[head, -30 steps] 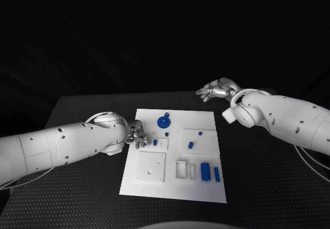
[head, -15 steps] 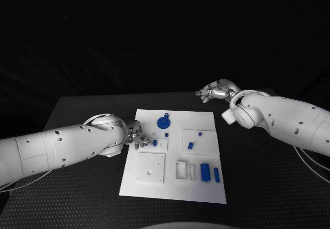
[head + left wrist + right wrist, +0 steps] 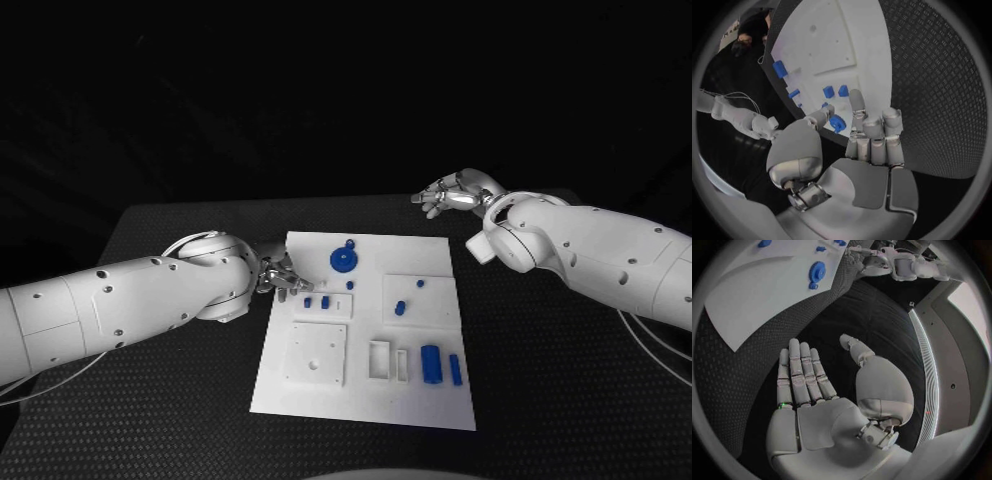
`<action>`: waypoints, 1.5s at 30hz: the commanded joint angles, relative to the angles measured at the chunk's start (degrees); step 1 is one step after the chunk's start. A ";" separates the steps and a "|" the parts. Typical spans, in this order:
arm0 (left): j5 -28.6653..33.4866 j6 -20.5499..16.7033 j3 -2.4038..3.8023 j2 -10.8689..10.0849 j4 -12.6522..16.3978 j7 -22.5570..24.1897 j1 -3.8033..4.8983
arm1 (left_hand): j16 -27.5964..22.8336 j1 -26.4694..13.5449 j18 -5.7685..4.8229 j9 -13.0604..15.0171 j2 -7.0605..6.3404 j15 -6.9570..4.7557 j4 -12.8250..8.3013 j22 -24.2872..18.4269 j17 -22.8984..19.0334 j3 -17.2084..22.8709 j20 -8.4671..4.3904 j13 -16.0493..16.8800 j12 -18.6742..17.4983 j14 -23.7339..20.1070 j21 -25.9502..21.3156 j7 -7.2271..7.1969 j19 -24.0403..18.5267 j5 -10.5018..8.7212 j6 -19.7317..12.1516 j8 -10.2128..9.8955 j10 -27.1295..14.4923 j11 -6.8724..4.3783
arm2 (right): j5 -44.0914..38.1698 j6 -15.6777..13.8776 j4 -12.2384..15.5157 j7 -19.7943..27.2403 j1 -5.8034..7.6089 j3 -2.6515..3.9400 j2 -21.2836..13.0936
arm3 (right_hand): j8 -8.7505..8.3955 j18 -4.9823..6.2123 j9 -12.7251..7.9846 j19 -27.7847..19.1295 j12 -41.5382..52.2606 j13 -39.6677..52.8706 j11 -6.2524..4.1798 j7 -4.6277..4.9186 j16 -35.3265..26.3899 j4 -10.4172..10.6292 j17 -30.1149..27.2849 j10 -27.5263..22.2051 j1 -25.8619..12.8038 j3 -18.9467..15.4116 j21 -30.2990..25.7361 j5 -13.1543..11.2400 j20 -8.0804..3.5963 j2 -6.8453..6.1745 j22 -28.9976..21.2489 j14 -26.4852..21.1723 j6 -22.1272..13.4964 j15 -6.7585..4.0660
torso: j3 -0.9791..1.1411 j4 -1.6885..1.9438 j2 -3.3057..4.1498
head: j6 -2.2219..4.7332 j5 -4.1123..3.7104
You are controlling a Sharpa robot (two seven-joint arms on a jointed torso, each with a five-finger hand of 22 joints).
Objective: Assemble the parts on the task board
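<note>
The white task board (image 3: 361, 395) lies mid-table. On it are a blue gear (image 3: 343, 259), two small blue parts (image 3: 316, 301) by its left edge, further small parts (image 3: 400, 307) in the middle, and two upright blue blocks (image 3: 440, 364) near the front right. My left hand (image 3: 277, 276) hovers at the board's left edge with bent fingers and the thumb apart, holding nothing. In the left wrist view the gear (image 3: 837, 123) shows between the thumb and fingers of this hand (image 3: 867, 145). My right hand (image 3: 454, 190) hangs beyond the far right corner, flat and empty (image 3: 811, 390).
A recessed square plate (image 3: 317, 350) and narrow slots (image 3: 387, 357) occupy the board's front half. Black textured table (image 3: 173, 400) surrounds the board on all sides. The right wrist view shows the board (image 3: 761, 290) and the gear (image 3: 817, 271).
My left hand has shifted slightly to the left, uncovering a second small blue part at the left edge. The right hand has barely moved.
</note>
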 commanded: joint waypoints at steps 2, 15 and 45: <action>2.03 -6.19 0.76 -0.38 0.30 4.49 0.16 | -0.95 1.86 0.02 0.13 0.31 0.67 -0.97 0.01 -0.36 -0.69 -5.59 -0.04 -0.80 -1.18 -0.67 0.50 -0.65 0.14 -1.01 -0.32 -1.41 0.58 | -0.06 0.40 0.10 0.50 -0.05 0.01 -0.11 | 0.30 0.37 -0.10 0.05 0.35 -0.09 -0.10 0.85 -0.36 -0.30 0.07 -0.40 0.11 0.02 -0.27 0.28 0.45 0.33 0.11 -0.50 -0.46 -0.06 | 0.01 0.00 0.01 | 0.44 -0.15; -1.46 -20.32 0.60 1.13 -0.65 27.27 0.35 | -17.09 23.31 -4.01 -1.62 1.84 6.48 -17.10 -3.81 -7.35 0.43 -0.01 -4.11 -9.67 -11.99 -12.08 2.87 -11.50 0.85 -4.69 -2.78 -11.15 5.89 | -0.05 0.20 -0.52 0.75 -0.06 0.01 -0.34 | 0.38 0.42 -0.10 0.13 0.41 -0.08 -0.13 0.83 -0.34 -0.62 0.08 -0.36 0.50 0.15 -0.34 0.10 0.47 0.50 0.23 -0.46 -0.39 -0.07 | -0.01 -0.03 0.04 | 1.58 -0.64; -26.92 -14.03 -2.57 12.85 -10.91 26.69 -1.67 | -21.15 22.39 -2.84 -6.23 -1.11 8.02 -14.80 -2.75 -6.32 -4.73 1.55 -10.44 -20.11 -10.54 -14.15 2.70 -10.44 -0.20 -6.44 -5.25 -12.43 7.82 | 0.14 0.10 -0.71 1.14 -0.08 0.01 0.49 | 0.41 0.44 -0.12 0.20 0.45 -0.08 -0.13 0.82 -0.31 -0.70 0.09 -0.32 0.59 0.20 -0.38 0.10 0.50 0.67 0.29 -0.40 -0.36 -0.09 | 0.09 -0.15 0.00 | 2.36 -1.24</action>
